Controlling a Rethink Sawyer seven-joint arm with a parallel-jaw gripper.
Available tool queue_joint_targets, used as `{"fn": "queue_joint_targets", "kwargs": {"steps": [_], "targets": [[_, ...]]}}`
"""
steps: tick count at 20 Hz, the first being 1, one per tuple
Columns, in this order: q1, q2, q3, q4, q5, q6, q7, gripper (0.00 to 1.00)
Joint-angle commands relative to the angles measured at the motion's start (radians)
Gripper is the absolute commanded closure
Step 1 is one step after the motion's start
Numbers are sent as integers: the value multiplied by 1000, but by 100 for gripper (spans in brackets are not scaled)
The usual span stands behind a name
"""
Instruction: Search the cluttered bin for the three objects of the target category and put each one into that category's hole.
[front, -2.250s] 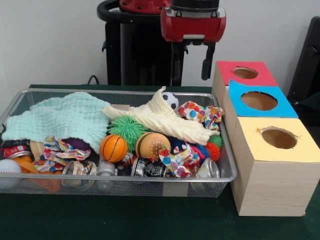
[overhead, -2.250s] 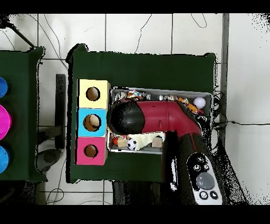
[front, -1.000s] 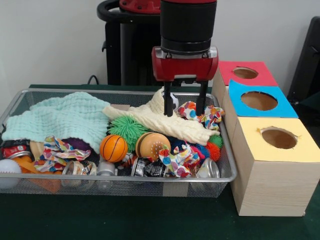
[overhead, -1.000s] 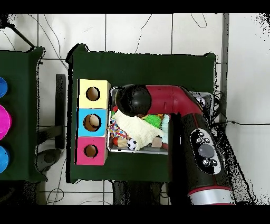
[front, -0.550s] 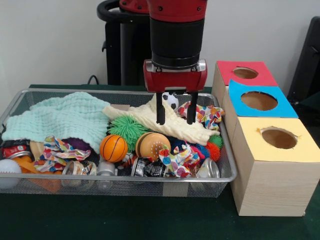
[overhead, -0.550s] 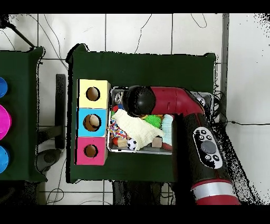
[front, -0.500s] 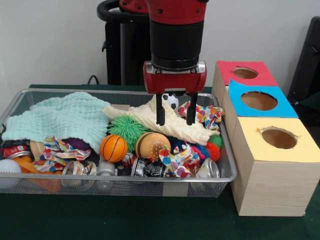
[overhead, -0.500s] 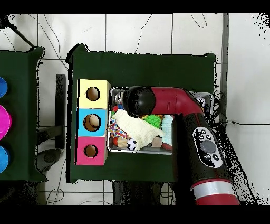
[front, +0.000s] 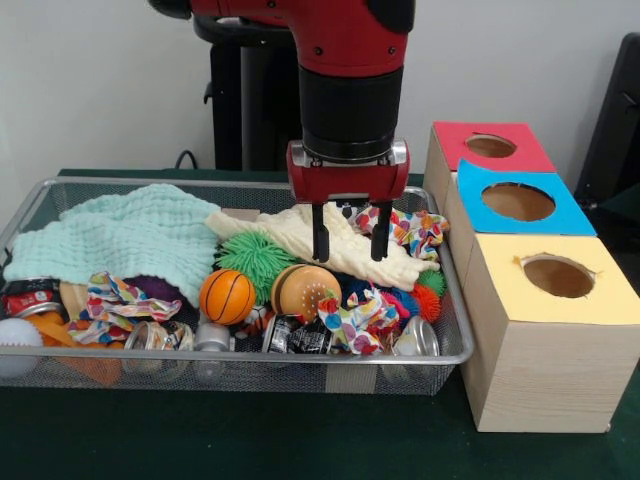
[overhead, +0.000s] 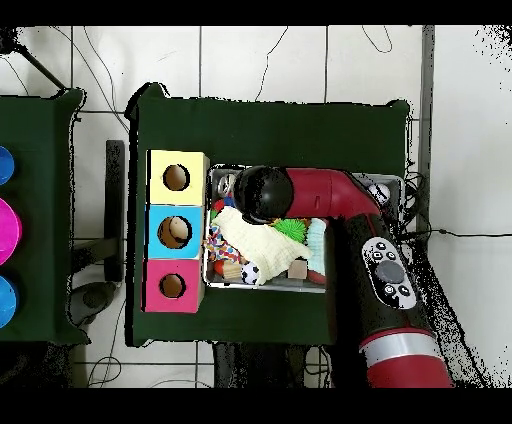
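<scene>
My gripper (front: 350, 254) hangs open above the wire bin (front: 250, 357), its two black fingertips just above a long cream knitted cloth (front: 275, 230) with nothing between them. Below it lie a burger-shaped ball (front: 305, 290), an orange basketball (front: 227, 296) and a green spiky ball (front: 255, 255). Patterned cloth scraps (front: 408, 228) sit to its right. In the overhead view the arm's round wrist (overhead: 262, 192) hides the gripper; the cream cloth (overhead: 255, 240) and a small soccer ball (overhead: 250, 273) show beside it.
Three wooden boxes stand beside the bin, with holes in a red top (front: 490, 147), a blue top (front: 520, 201) and a yellow top (front: 560, 276). A mint cloth (front: 130, 235), crushed cans (front: 298, 336) and a white ball (front: 17, 340) fill the rest of the bin.
The arm has come down from above the bin's far edge and moved toward the bin's middle. The open gripper now sits lower, over the cream cloth, covering the soccer ball in the front view.
</scene>
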Motion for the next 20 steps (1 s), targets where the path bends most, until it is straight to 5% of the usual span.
{"fn": "queue_joint_targets", "kwargs": {"steps": [1,20], "targets": [[4,89,-30,-2,-36,-73,100,0],[43,181,-70,-66,-12,-109,124,0]]}}
